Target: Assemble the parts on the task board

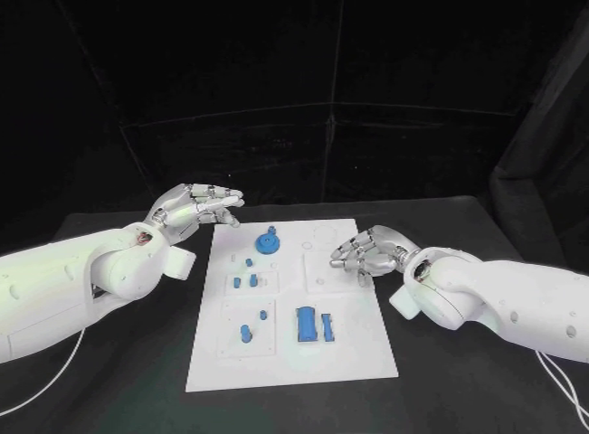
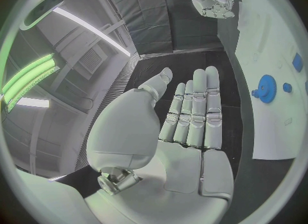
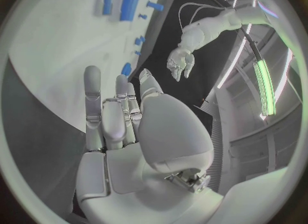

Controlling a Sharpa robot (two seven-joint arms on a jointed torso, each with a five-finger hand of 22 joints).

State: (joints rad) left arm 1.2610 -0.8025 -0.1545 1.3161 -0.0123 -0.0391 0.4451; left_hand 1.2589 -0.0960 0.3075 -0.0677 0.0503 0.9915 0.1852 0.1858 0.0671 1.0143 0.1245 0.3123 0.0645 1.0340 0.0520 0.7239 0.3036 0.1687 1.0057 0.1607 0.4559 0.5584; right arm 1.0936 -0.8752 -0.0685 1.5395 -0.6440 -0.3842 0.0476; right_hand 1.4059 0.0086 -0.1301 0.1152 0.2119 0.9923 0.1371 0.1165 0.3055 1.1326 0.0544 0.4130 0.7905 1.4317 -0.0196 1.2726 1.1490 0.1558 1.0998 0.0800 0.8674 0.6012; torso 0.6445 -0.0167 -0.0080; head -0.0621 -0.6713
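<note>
The white task board (image 1: 350,357) lies in the middle of the black table. On it are a blue gear (image 1: 268,241) near the far end, small blue pieces (image 1: 247,281) left of centre, two short pegs (image 1: 247,333), and two long blue blocks (image 1: 306,324) side by side. My left hand (image 1: 196,207) hovers off the board's far left corner, fingers stretched out and holding nothing (image 2: 192,111). My right hand (image 1: 364,252) hangs over the board's right edge, also with nothing in it (image 3: 118,116). The gear (image 2: 265,87) shows beyond the left hand's fingertips.
The black table (image 1: 464,389) runs around the board on all sides. Black curtains close off the back. White cables (image 1: 568,393) trail from both arms near the table's front corners.
</note>
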